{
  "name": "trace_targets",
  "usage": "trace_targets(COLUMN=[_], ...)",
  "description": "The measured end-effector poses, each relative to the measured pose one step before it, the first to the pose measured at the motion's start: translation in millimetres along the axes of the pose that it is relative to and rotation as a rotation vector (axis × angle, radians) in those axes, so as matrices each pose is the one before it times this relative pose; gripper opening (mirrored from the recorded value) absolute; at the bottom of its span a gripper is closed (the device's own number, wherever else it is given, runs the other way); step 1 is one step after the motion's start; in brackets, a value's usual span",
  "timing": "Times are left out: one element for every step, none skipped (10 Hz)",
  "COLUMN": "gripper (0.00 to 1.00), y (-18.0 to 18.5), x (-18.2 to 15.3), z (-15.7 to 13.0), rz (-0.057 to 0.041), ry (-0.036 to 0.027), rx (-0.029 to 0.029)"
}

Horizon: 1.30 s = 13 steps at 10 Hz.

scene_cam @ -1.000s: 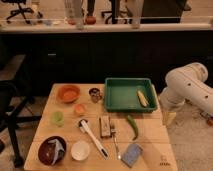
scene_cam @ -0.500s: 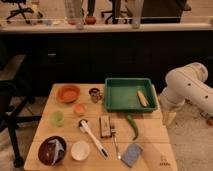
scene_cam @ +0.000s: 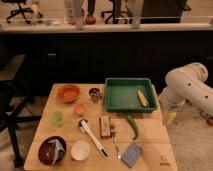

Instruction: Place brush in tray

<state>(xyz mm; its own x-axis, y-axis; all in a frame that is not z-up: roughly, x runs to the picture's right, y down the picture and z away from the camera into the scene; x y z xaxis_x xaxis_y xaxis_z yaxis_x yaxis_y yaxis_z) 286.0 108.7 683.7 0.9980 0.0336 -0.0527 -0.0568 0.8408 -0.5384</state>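
Note:
The white brush point(scene_cam: 92, 137) lies flat on the wooden table point(scene_cam: 150, 145), in the front middle, its round head toward the back left. The green tray point(scene_cam: 122, 95) stands at the table's back right with a yellow item point(scene_cam: 142, 98) inside it. My white arm point(scene_cam: 187, 87) is folded up off the table's right side. The gripper point(scene_cam: 170, 118) hangs high beside the right table edge, open and empty, far from the brush.
Around the brush lie a brown block point(scene_cam: 104, 126), a fork point(scene_cam: 115, 142), a green pepper point(scene_cam: 133, 127) and a blue sponge point(scene_cam: 131, 155). An orange bowl point(scene_cam: 68, 93), metal cup point(scene_cam: 95, 94), small cups, a dark bowl point(scene_cam: 52, 150) and a white bowl point(scene_cam: 80, 150) fill the left side.

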Motion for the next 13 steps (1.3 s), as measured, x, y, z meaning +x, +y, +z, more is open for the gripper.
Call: trace_targets(gripper=[0.8, 0.8, 0.8, 0.8, 0.8, 0.8, 0.8, 0.8, 0.8, 0.8, 0.8, 0.8, 0.8], y=[-0.03, 0.0, 0.02, 0.03, 0.01, -0.02, 0.02, -0.01, -0.01, 0.0, 0.0, -0.48, -1.63], x=[-0.01, 0.04, 0.06, 0.02, 0.01, -0.03, 0.01, -0.03, 0.05, -0.01, 0.0, 0.08, -1.25], z=[-0.02, -0.01, 0.02, -0.01, 0.02, -0.02, 0.0, 0.02, -0.01, -0.01, -0.01, -0.62, -1.51], rz=[-0.00004, 0.00015, 0.00003, 0.00001, 0.00003, -0.00005, 0.0, -0.00007, 0.00012, -0.00003, 0.00003, 0.00138, -0.0041], ry=[-0.00001, 0.0, 0.0001, 0.00007, -0.00002, -0.00002, -0.00001, -0.00004, 0.00004, 0.00002, -0.00002, -0.00145, -0.01021], rx=[0.0001, 0.00001, -0.00005, -0.00003, -0.00004, 0.00005, -0.00003, 0.0, 0.00005, 0.0, 0.00001, 0.00118, 0.00127])
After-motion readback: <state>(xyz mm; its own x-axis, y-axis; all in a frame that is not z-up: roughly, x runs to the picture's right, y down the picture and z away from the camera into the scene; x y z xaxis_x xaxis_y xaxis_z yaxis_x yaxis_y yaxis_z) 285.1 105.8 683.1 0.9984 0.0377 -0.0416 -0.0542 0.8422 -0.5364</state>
